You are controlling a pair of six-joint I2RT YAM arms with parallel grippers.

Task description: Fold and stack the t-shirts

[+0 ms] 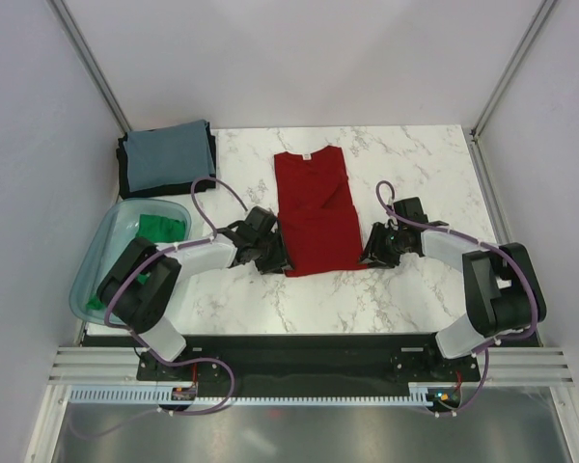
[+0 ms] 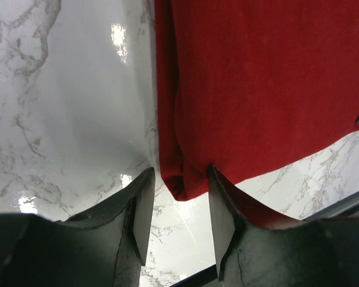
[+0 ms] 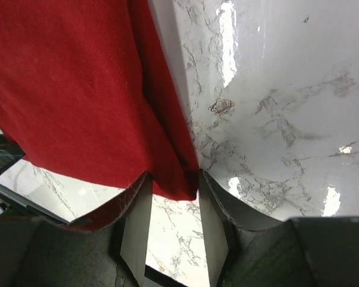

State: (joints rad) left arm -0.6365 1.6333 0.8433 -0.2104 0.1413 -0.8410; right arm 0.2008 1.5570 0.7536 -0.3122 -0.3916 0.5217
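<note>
The dark red t-shirt (image 1: pixel 314 207) lies flat in the middle of the table, sides folded in, its white neck label (image 1: pixel 307 154) at the far end. My left gripper (image 1: pixel 275 258) is open at the shirt's near left corner (image 2: pixel 182 185), which lies between the fingertips (image 2: pixel 145 191). My right gripper (image 1: pixel 372 253) is open at the near right corner (image 3: pixel 176 182), which likewise sits between its fingertips (image 3: pixel 140 197). A grey-blue folded shirt (image 1: pixel 169 154) rests on a dark folded one (image 1: pixel 125 181) at the back left. A bright green shirt (image 1: pixel 162 230) lies in the basin.
The translucent teal plastic basin (image 1: pixel 92 270) stands at the table's left edge beside my left arm. White enclosure walls stand close on the left, back and right. The marble table (image 1: pixel 415 154) shows bare at the right of the red shirt.
</note>
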